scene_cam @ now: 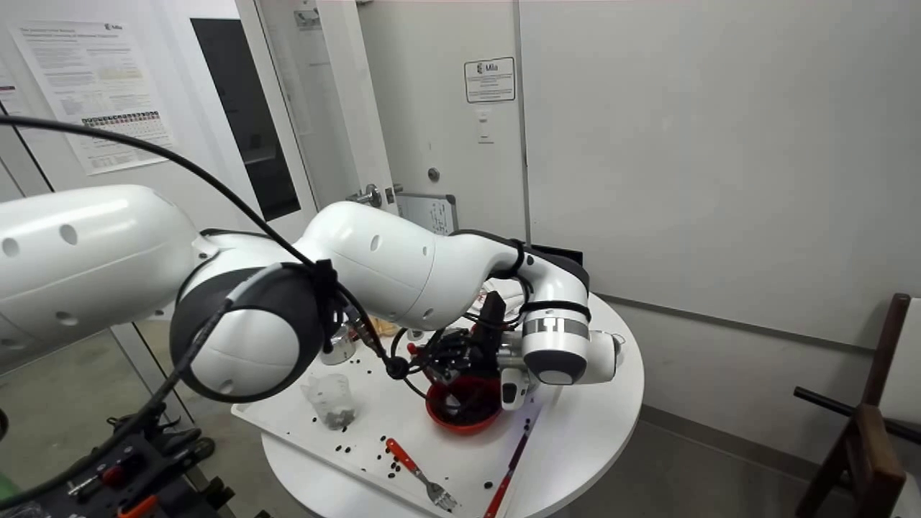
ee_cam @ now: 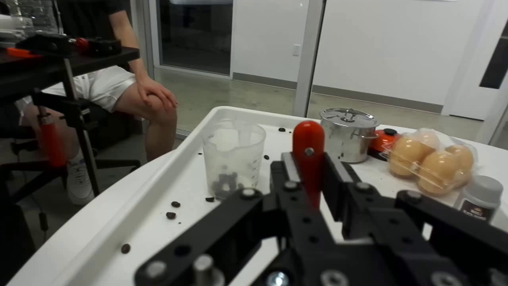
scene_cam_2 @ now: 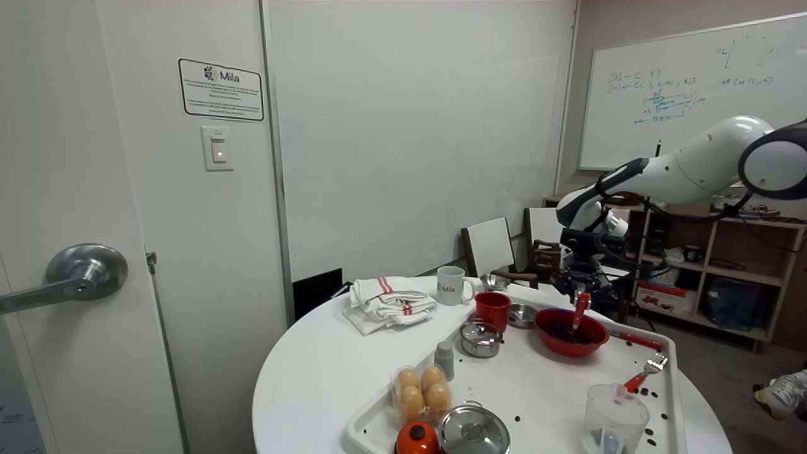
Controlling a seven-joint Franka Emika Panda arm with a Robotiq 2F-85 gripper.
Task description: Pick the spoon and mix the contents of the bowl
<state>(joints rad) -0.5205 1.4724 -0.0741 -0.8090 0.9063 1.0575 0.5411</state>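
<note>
The spoon's red handle (ee_cam: pixel 308 145) rises between the two finger pads of my gripper (ee_cam: pixel 310 169), which is shut on it. In an exterior view the handle (scene_cam_2: pixel 581 308) slants down into the red bowl (scene_cam_2: pixel 570 348). Dark bean-like pieces (scene_cam_2: pixel 563 329) lie inside that bowl. A pale, shiny part, probably the spoon's head (scene_cam: pixel 452 405), shows among the dark contents in an exterior view; its lower end is buried or hidden. The gripper hangs just above the bowl, which stands on the white tray. The wrist view does not show the bowl.
On the tray lie a red-handled fork (scene_cam: pixel 414 464) and a red-handled knife (scene_cam: pixel 512 464) beside the bowl. A clear measuring cup (ee_cam: pixel 234 153) holds some dark pieces. Close to the bowl stand a red cup (scene_cam_2: pixel 492 310) and a small steel bowl (scene_cam_2: pixel 522 315). Eggs (ee_cam: pixel 436 169) sit farther off.
</note>
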